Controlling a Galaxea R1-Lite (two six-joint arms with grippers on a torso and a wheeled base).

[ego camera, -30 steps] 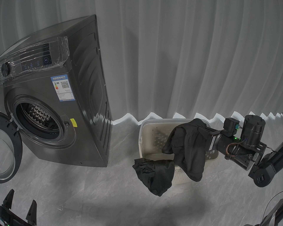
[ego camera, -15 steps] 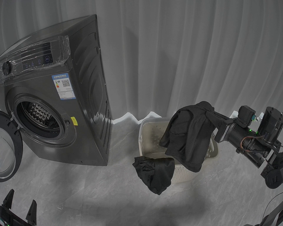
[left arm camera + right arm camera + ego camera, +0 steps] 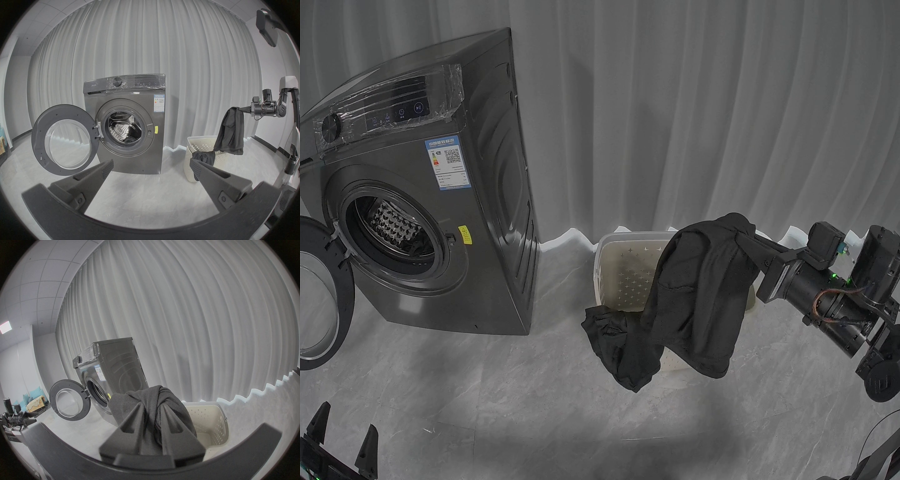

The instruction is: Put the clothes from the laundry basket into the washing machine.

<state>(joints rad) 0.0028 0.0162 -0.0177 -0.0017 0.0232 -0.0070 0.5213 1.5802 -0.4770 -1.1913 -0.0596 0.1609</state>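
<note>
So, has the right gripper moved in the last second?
Yes. The right gripper, shut on the black garment, has risen: it was level with the far rim of the laundry basket and now sits above it.

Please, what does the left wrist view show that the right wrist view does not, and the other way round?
Only the left wrist view: the left gripper up close, jaws wide open; the inside of the drum; a second garment draped over the rim of the basket.
Only the right wrist view: the right gripper up close, jaws shut on the held garment; cushions far off.
Both: the washer, its open door, the basket, the curtain and the held garment.
</note>
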